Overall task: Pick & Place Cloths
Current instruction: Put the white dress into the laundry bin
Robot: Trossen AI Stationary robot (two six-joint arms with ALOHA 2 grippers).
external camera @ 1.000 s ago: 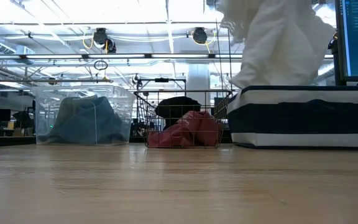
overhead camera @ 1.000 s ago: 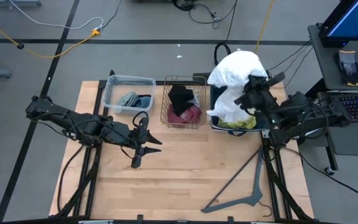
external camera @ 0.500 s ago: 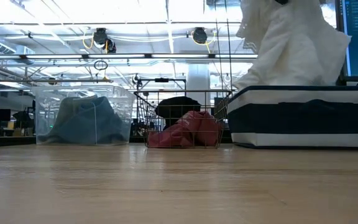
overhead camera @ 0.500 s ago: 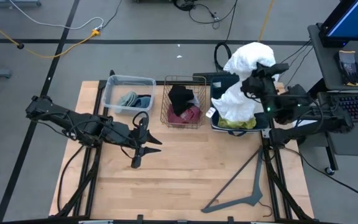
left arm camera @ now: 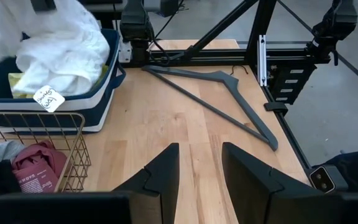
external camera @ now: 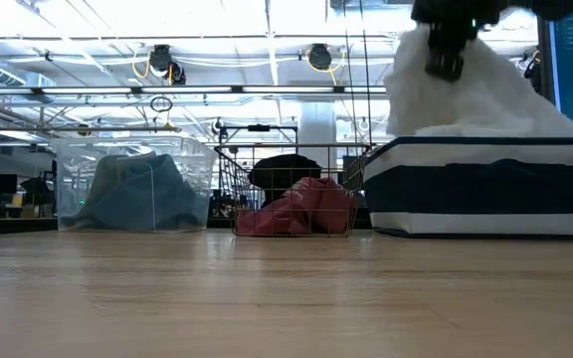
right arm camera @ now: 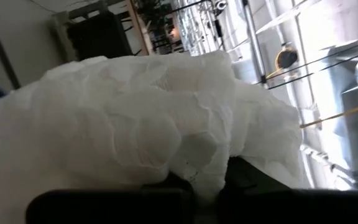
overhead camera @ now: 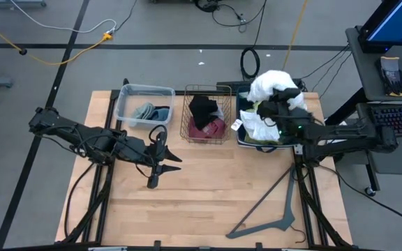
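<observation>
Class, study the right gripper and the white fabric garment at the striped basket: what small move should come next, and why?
Probably raise the right gripper, shut on the white fabric garment, straight up: its lower folds lie in the navy-and-white striped basket, so it is not yet clear.

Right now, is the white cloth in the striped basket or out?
Partly in: the white cloth bunches inside the striped basket, its top rising above the rim, gripped by the right gripper.
</observation>
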